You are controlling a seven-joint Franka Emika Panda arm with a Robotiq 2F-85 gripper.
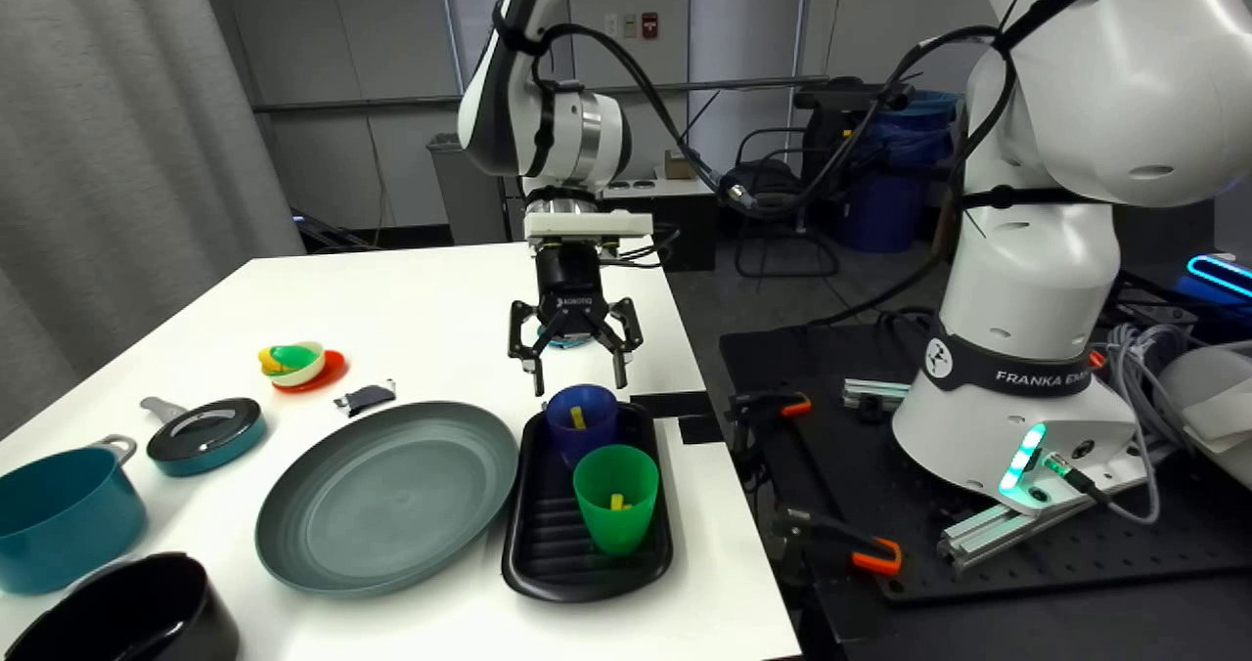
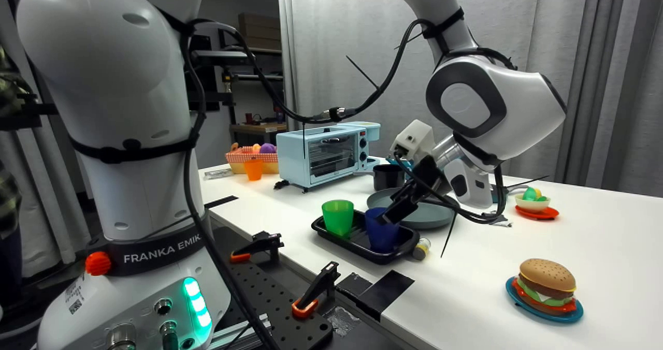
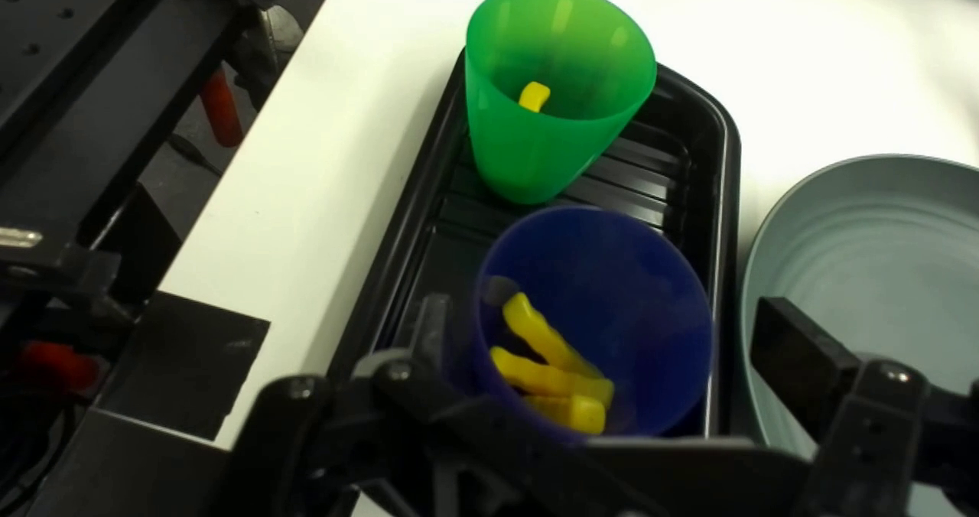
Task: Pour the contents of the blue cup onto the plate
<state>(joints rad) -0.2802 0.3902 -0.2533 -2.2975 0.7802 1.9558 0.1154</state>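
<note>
Plainly, the fingers (image 1: 619, 372) are released: they stand spread well apart, and in the wrist view one shows on each side of the blue cup (image 3: 627, 295). In an exterior view a fingertip overlaps the cup's rim, though from that angle it is hard to be sure whether they touch. The cup stands upright in the black tray (image 1: 558, 555), toward one end, and holds several short yellow pieces (image 3: 541, 339), bunched to one side of its bottom. Near it in the same tray, slightly apart, stands the green cup (image 3: 520, 157), upright too, with a further yellow piece (image 3: 534, 96) showing inside. Along the tray's long side, just beside it, the large grey-green plate (image 1: 391, 500) lies flat on the white surface (image 1: 709, 544). Past the plate, in an exterior view, sit a teal pot (image 1: 68, 519), a black pot (image 1: 127, 612) and a small teal pan (image 1: 205, 434) with a grey handle. Well apart from the tray, a toy burger (image 2: 546, 277) rests on a small teal dish (image 2: 562, 317). Elsewhere on the surface, a light blue toaster oven (image 2: 331, 158) stands near an orange cup (image 2: 253, 170) and a basket (image 2: 270, 167) with a checked lining.
</note>
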